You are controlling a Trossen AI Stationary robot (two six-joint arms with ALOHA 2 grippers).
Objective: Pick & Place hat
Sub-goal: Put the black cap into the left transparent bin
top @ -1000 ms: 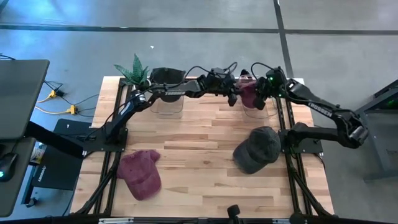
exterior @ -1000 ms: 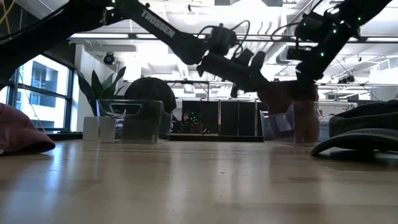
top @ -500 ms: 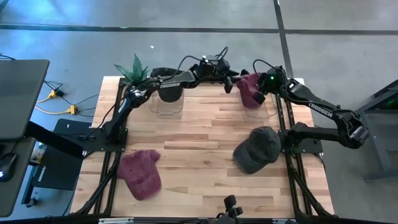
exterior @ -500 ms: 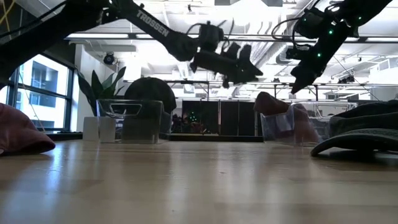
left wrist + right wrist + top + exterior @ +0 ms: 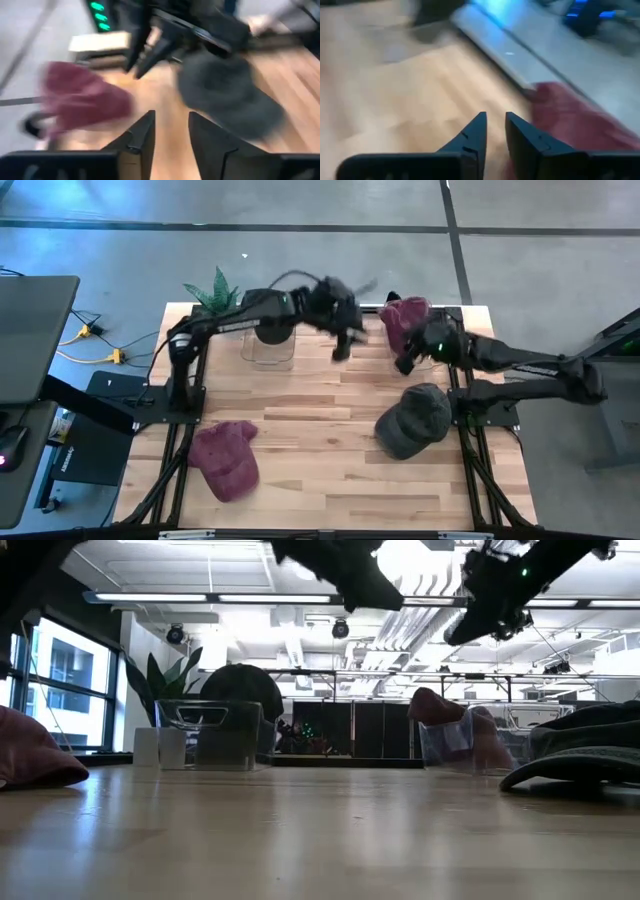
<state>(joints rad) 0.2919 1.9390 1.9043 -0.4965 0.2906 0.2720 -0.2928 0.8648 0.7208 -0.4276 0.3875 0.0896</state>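
Maroon hat (image 5: 403,320) sits draped over the clear container at the table's (image 5: 320,430) far right edge, w/ both arms lifted off it. Judged soft, light, floppy cloth w/ a stiffer brim; best taken by pinching the crown fabric or brim edge, since it'll sag. Left gripper (image 5: 171,131) hangs mid-table near the far edge, jaws slightly parted, nothing between them; right gripper (image 5: 494,131) just beside the hat, jaws narrowly apart, also empty. Vs. a second ago: both grippers were at the hat, right one on it; since then both have let go and pulled up and away.
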